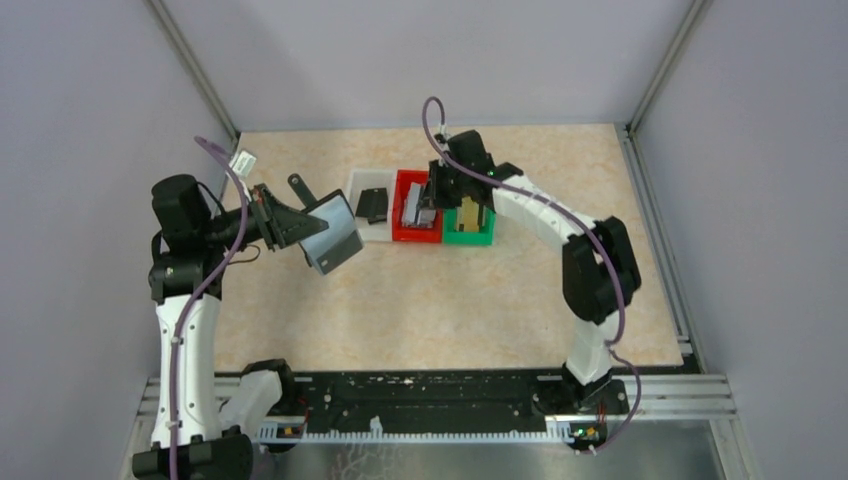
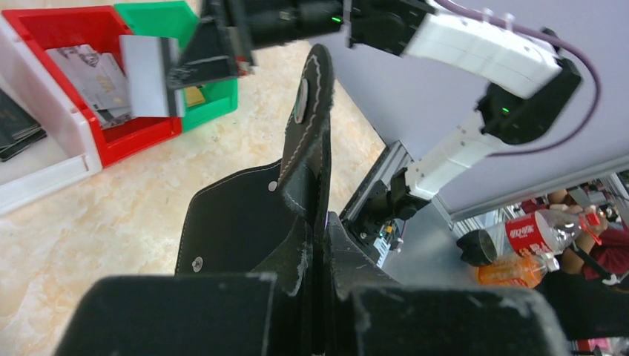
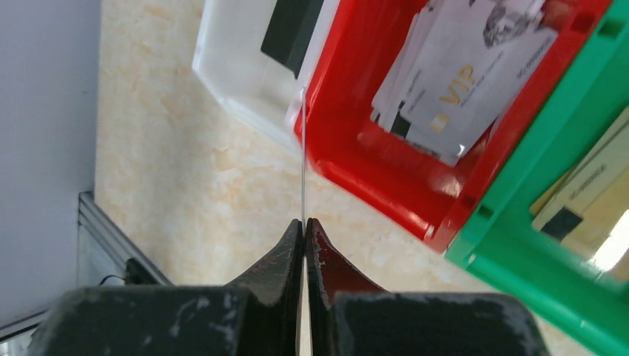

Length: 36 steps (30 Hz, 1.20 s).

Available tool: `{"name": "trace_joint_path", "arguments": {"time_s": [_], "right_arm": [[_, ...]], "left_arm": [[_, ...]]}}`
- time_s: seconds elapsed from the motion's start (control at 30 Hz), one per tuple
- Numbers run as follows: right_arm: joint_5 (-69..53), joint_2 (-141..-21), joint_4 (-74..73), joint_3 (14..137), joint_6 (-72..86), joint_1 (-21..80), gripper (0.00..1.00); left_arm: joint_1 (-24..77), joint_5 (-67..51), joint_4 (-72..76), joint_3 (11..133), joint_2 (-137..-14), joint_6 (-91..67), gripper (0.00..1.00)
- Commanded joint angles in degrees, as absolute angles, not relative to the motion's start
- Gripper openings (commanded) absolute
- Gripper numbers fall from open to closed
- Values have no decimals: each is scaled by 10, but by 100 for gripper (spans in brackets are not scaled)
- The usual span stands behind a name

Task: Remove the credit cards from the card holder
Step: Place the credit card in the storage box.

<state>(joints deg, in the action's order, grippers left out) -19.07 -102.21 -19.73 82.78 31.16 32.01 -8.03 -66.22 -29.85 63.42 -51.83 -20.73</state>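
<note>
My left gripper [image 1: 298, 228] [image 2: 324, 222] is shut on the black card holder [image 1: 335, 238] [image 2: 237, 222] and holds it open above the table, left of the bins. Its strap tab [image 2: 315, 104] sticks up. My right gripper [image 1: 432, 205] [image 3: 305, 222] is shut on a silvery grey card, seen edge-on in the right wrist view [image 3: 303, 148] and flat in the left wrist view [image 2: 148, 74]. It holds the card over the red bin [image 1: 415, 236]. Silvery cards [image 3: 460, 74] lie in the red bin, black cards [image 3: 293, 30] in the white bin, gold cards [image 3: 586, 193] in the green bin.
The white bin [image 1: 355, 185], the red bin and the green bin [image 1: 468, 238] stand side by side at the table's middle back. Grey walls close the table on three sides. The black rail with the arm bases [image 1: 420, 400] runs along the near edge.
</note>
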Motion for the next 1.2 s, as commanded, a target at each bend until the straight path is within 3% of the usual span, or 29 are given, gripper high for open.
{"name": "trace_joint_path", "arguments": {"time_s": [0.0,0.2,0.57,0.87,0.97,1.17], "right_arm": [[-162,-1102,-276,963,242,317,0],[-144,-1196,-311,1053,222,316,0],[-113,-1221,-304,1072,209,301,0],[-66,-1196,-323,1087,194,301,44],[-32,-1176,-346,1098,185,301,52],[-93,-1026,-285,1036,169,304,76]], "left_arm": [[-83,-728,-258,635,-500,-202,0],[-83,-749,-262,640,-524,-200,0],[-83,-771,-214,625,-526,-217,0],[-83,-795,-187,630,-522,-252,0],[-83,-798,-183,630,-524,-266,0],[-83,-812,-176,627,-522,-271,0]]}}
